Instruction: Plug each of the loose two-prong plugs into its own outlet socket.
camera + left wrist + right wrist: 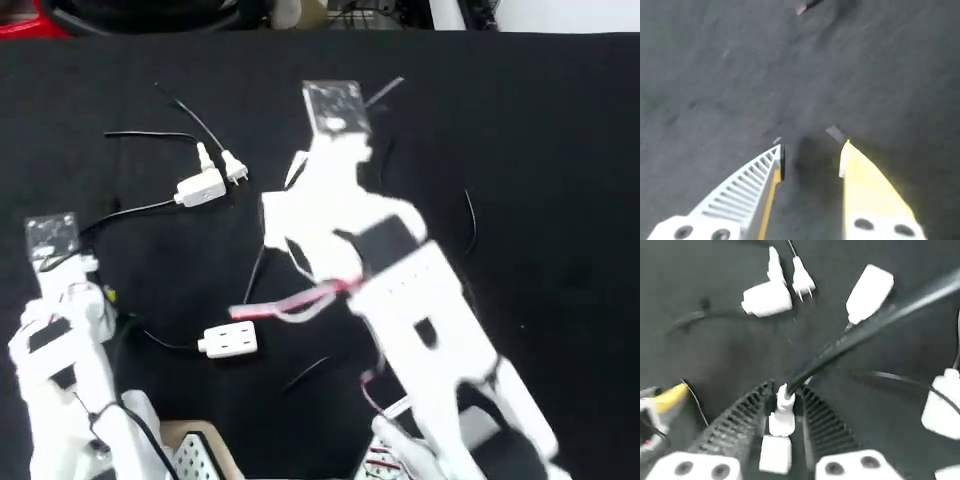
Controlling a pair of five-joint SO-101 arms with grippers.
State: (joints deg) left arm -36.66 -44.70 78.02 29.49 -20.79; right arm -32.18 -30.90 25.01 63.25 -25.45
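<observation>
My right gripper (785, 390) is shut on a white two-prong plug (782, 416) whose black cord (865, 330) runs away across the cloth. Farther off lies a white outlet block (767, 297) (200, 188) with a white plug (205, 155) that looks seated in it. A loose two-prong plug (802, 280) (235, 168) lies right beside it. Two more white outlet blocks (870, 287) (945, 405) lie nearby, and the high view shows one (228, 340) near the front. My left gripper (812, 152) hangs open over bare black cloth, at the table's left side.
The right arm (420, 310) crosses the middle of the black table; the left arm (60, 320) stands at the front left. Thin black cords (150, 133) trail at the back left. A red-and-white cable (290, 300) hangs by the right arm. A perforated metal piece (195, 455) sits at the front edge.
</observation>
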